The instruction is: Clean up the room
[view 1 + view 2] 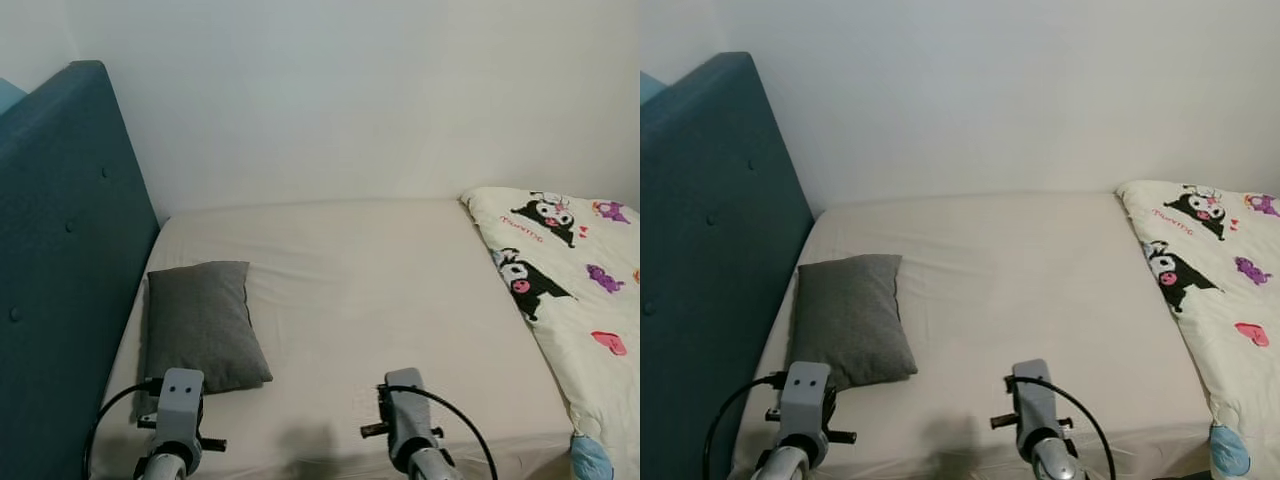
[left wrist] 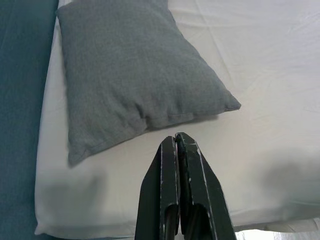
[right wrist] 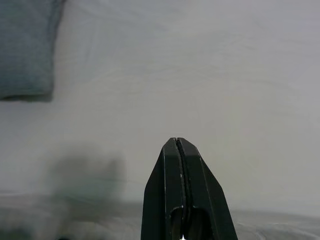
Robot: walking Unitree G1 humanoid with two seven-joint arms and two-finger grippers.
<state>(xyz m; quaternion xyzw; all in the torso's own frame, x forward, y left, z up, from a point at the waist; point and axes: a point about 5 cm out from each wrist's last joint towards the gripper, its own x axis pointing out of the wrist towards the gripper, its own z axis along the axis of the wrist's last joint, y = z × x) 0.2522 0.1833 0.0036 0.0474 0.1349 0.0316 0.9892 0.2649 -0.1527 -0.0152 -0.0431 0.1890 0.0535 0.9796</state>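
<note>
One grey pillow [image 1: 203, 325] on cream bed [image 1: 380, 290] w/ teal headboard [image 1: 60, 250].

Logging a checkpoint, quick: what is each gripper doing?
Left gripper: closed, empty, above the sheet near the grey pillow.
Right gripper: closed, empty.

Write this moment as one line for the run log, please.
scene: bed, grey pillow by teal headboard, cartoon blanket on right | left gripper: shut, near pillow | right gripper: shut, above sheet
</note>
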